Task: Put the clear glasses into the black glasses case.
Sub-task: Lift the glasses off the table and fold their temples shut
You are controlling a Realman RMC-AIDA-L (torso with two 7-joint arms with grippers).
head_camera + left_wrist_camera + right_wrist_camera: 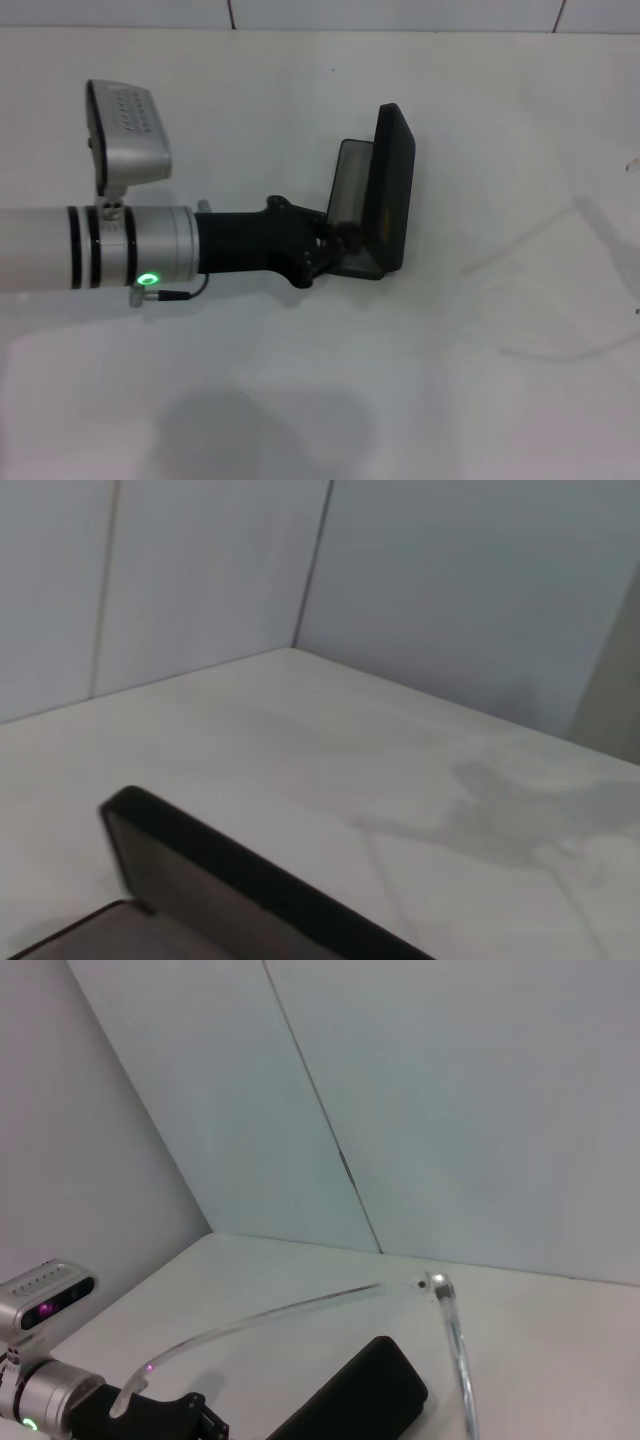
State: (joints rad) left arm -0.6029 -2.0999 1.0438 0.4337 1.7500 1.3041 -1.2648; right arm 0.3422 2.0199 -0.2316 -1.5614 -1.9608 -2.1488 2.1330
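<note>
here the black glasses case [375,195] sits open near the middle of the white table [480,400], its lid standing upright on the right side and its grey-lined tray lying to the left. the left gripper [335,240] reaches in from the left and touches the near end of the tray, its fingers closed on the case. the clear glasses [440,1310] show plainly only in the right wrist view, close to that camera with their thin arms spread above the case, and the right gripper itself is out of sight.

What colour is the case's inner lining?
Grey inside the black glasses case, clearest in the head view.
</note>
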